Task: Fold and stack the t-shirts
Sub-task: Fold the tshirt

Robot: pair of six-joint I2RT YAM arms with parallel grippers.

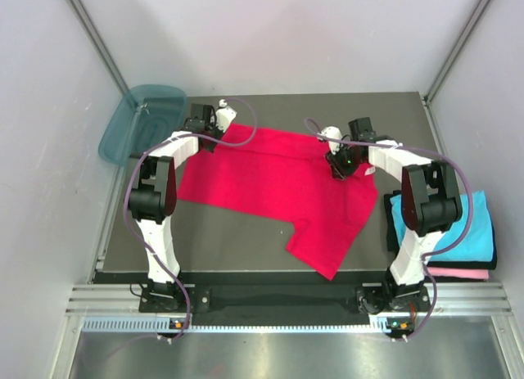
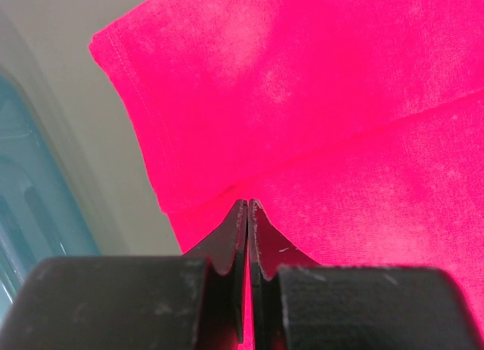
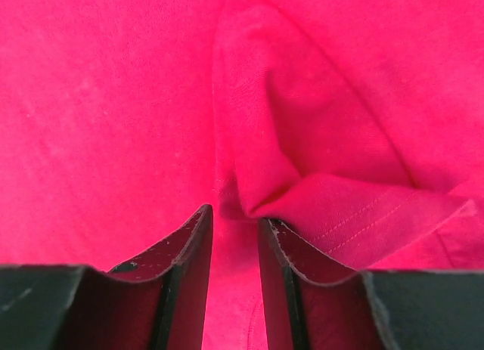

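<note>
The red t-shirt (image 1: pixel 270 178) lies spread on the dark table (image 1: pixel 246 248), a flap reaching toward the front. My left gripper (image 1: pixel 214 137) is at its far left corner, shut empty above the cloth; in the left wrist view the jaws (image 2: pixel 248 202) meet with red cloth (image 2: pixel 318 100) beneath them. My right gripper (image 1: pixel 340 168) is at the shirt's far right part; its jaws (image 3: pixel 236 214) stand narrowly apart over a fold of red cloth (image 3: pixel 318 138). A folded cyan t-shirt (image 1: pixel 475 232) lies on a pink one (image 1: pixel 458 273) at the right edge.
A teal translucent tub (image 1: pixel 139 121) leans off the table's far left corner and shows beside the left gripper in the left wrist view (image 2: pixel 23 176). Grey walls close in on three sides. A metal rail (image 1: pixel 286 301) runs along the front.
</note>
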